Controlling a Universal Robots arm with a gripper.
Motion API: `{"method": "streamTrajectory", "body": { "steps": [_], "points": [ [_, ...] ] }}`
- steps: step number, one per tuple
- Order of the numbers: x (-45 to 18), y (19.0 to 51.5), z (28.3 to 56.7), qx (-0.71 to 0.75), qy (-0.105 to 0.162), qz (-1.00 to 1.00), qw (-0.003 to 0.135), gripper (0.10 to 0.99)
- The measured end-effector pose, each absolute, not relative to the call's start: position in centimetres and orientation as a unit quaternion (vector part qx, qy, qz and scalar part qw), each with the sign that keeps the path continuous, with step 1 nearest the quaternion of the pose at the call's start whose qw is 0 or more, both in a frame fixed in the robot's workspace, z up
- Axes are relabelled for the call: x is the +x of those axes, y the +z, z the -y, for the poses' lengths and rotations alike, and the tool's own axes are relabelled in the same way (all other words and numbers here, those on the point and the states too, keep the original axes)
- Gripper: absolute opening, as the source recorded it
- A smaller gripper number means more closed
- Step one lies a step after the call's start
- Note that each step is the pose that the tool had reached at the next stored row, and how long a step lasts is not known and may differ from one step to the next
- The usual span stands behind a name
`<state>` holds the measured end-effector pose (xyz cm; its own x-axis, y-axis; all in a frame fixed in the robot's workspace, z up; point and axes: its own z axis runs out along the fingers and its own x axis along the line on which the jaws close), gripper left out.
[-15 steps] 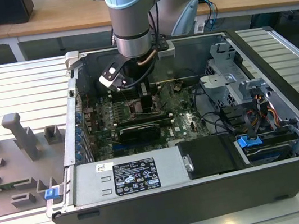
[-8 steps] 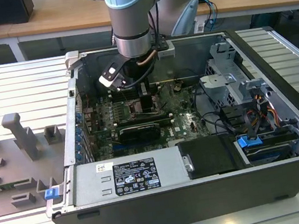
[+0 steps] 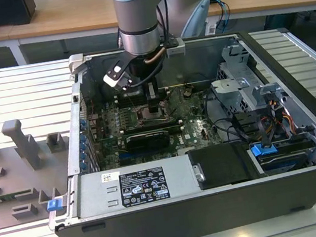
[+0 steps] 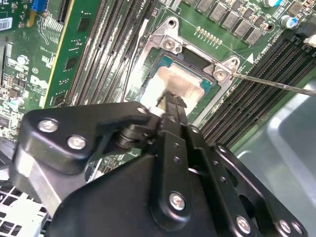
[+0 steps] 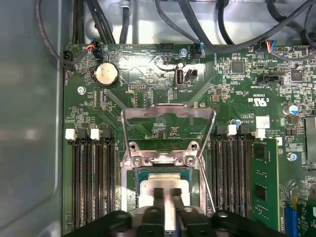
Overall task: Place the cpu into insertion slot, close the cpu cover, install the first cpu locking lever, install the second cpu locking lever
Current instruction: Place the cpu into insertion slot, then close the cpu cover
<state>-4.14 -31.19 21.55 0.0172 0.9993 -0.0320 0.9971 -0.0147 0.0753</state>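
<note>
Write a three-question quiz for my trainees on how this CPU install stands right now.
1. Where does the cpu lie?
2. True or false: the cpu cover is shut over it.
3. The claw hangs over: A) the memory slots, B) the cpu, C) the coin cell battery.
Key: 1. In the insertion slot. 2. False, it stands swung open. 3. B.

Coin battery [image 5: 106, 73] lies near black memory slots [image 5: 91, 182].
</note>
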Motion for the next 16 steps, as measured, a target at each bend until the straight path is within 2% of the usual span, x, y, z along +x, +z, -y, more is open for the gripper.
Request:
{"method": "streamTrajectory", "body": {
  "steps": [1,16],
  "points": [
    [-4.1,21.7,31.2,0.712,0.015,-0.701,0.038,0.106],
    [-4.1,22.9,31.2,0.712,0.014,-0.701,0.039,0.106]
  ]
}}
